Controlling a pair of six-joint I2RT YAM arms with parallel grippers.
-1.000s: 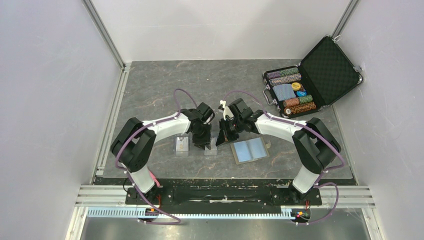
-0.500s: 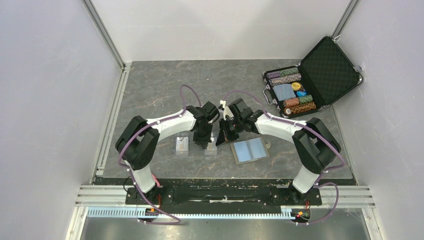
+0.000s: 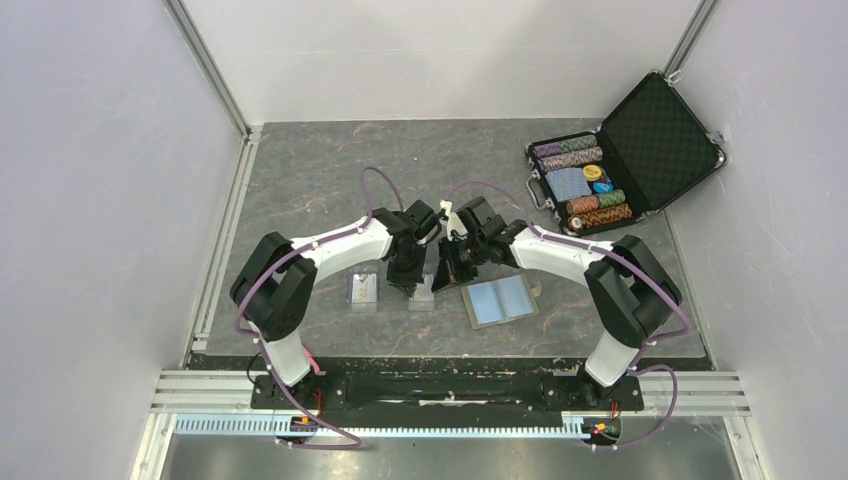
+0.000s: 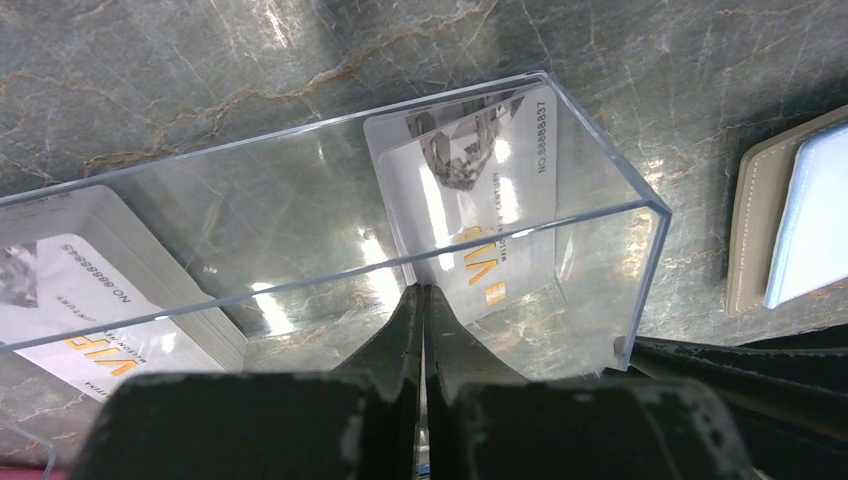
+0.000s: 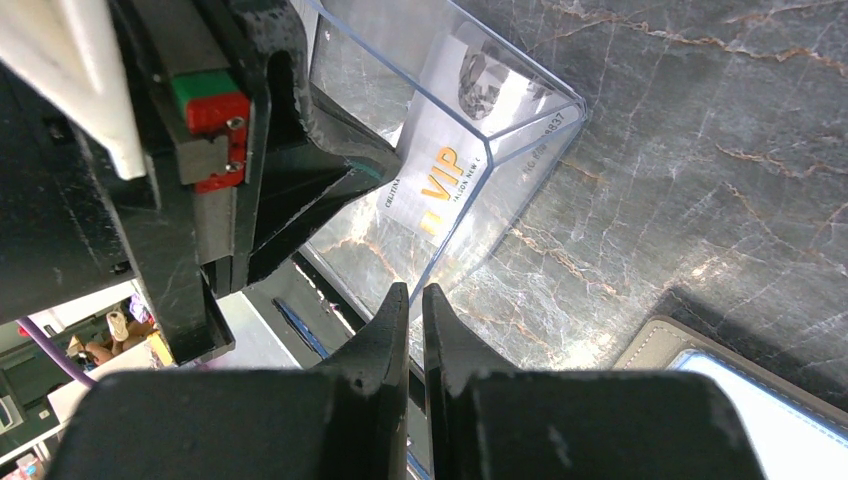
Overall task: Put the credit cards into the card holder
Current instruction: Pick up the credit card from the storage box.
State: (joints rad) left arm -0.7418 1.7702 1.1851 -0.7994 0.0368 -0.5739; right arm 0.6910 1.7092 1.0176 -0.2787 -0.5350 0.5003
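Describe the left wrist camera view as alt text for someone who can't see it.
The left gripper, its fingers shut together, meets the near wall of a clear plastic case holding a whitish VIP credit card on a dark marbled table. Similar cards lie at left; the tan card holder shows at the right edge.

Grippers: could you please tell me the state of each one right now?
Left gripper: shut, tips at the credit card; a grip cannot be told.
Right gripper: shut on the clear case wall.
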